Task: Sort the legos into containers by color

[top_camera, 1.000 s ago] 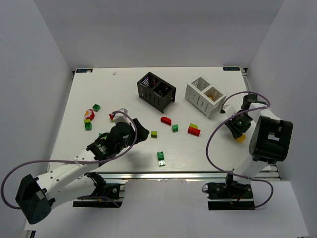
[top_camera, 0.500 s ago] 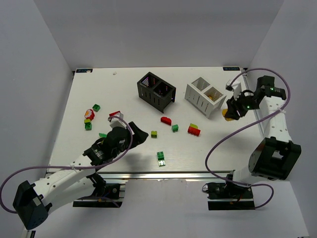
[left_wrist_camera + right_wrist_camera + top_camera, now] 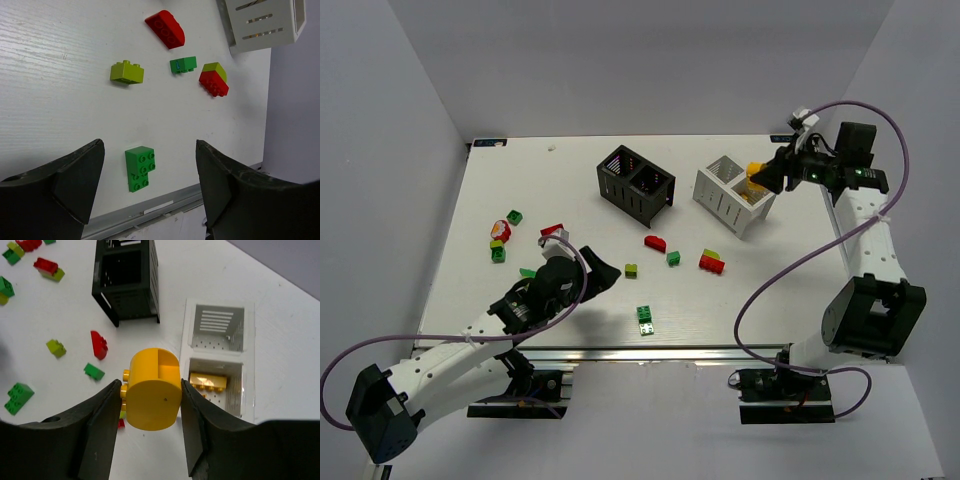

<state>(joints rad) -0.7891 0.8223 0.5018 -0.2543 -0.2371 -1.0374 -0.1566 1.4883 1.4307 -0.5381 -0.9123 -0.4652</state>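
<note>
While the right fingers (image 3: 197, 440) pinch it above the white slotted plastic bin (image 3: 249, 370), the rounded yellow plastic lego brick (image 3: 152, 395) points its studs sideways toward one finger; the left fingers (image 3: 65, 180) hang spread.

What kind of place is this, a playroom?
More likely a robot lab test booth. A left arm and a right arm are bolted at the edge of a white table, and plain white walls box it in. The right hand holds a yellow brick by the white bin.
</note>
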